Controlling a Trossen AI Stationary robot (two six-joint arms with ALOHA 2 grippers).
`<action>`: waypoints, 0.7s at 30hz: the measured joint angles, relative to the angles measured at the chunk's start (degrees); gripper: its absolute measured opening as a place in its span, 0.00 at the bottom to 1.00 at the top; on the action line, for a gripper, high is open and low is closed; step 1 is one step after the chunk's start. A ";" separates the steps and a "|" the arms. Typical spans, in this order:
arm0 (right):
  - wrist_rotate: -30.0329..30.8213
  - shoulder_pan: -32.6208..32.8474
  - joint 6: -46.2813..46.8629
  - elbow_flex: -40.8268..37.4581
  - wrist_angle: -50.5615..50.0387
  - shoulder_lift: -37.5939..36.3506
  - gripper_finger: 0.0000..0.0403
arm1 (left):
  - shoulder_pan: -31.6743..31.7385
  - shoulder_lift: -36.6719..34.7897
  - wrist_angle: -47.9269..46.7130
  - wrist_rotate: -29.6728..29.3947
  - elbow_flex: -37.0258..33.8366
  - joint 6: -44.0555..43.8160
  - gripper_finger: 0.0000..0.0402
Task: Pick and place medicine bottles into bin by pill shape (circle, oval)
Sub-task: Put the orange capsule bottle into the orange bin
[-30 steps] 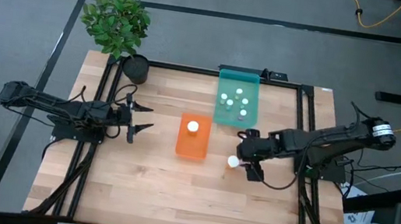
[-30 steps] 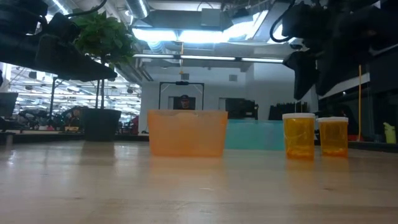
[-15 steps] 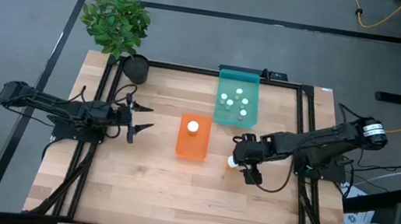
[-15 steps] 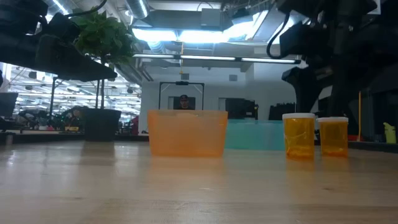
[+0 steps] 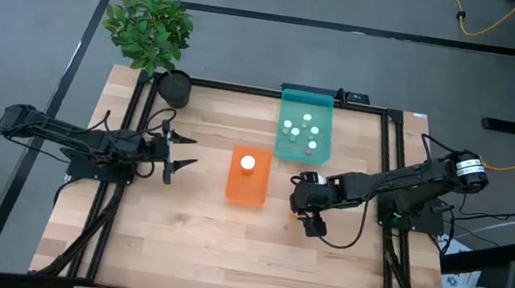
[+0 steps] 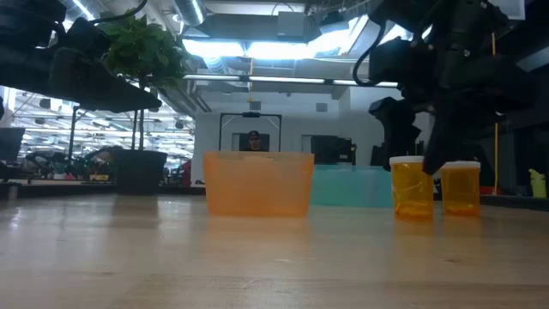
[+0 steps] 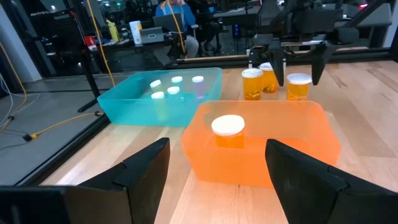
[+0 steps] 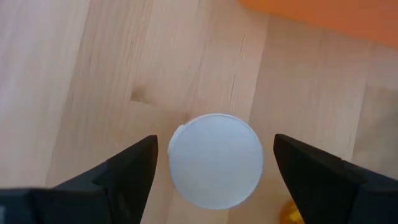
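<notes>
An amber medicine bottle with a white cap (image 8: 215,160) stands upright on the wooden table right of the orange bin (image 5: 247,189). My right gripper (image 6: 410,159) points down over it, open, one finger on either side of the cap with a gap on both sides. A second amber bottle (image 6: 461,187) stands close beside it, and the left wrist view shows a third (image 7: 252,83). One bottle (image 7: 228,127) stands in the orange bin, and several white-capped ones (image 5: 300,130) stand in the teal bin (image 5: 279,145). My left gripper (image 5: 181,151) waits open at the table's left.
A potted plant (image 5: 150,28) stands at the table's far left corner. The black frame rails (image 5: 391,163) run along the table's sides. Bare wood (image 5: 222,250) stretches across the near half of the table. The room with desks and a person shows beyond the far edge.
My right gripper has come down and gone toward the table's left, toward the orange bin. It now stands over the nearest upright bottle with its fingers level with the cap. The bottles and bins have kept their places.
</notes>
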 joint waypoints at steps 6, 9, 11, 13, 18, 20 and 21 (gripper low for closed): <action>0.03 0.00 -0.07 0.01 1.80 2.04 0.78 | -0.01 0.00 -0.01 0.00 -0.02 0.00 0.64; 0.16 0.00 -0.62 0.01 1.93 3.22 0.75 | 0.00 0.00 0.02 0.00 -0.02 0.02 0.64; 0.62 0.00 -0.28 0.01 2.08 3.18 0.72 | 0.00 0.02 -0.03 0.00 0.00 0.00 0.64; 1.29 0.00 0.14 0.01 2.00 2.91 0.70 | 0.00 0.01 0.00 0.00 -0.02 0.02 0.64; 1.54 0.00 0.19 0.05 1.82 2.62 0.63 | 0.00 0.00 0.02 0.00 0.00 0.02 0.64; 1.54 0.00 0.12 0.05 1.81 2.62 0.60 | -0.02 0.01 0.02 0.00 0.00 0.00 0.64; 1.52 0.00 0.10 0.09 1.77 2.62 0.59 | -0.02 0.00 0.01 0.00 0.00 0.00 0.64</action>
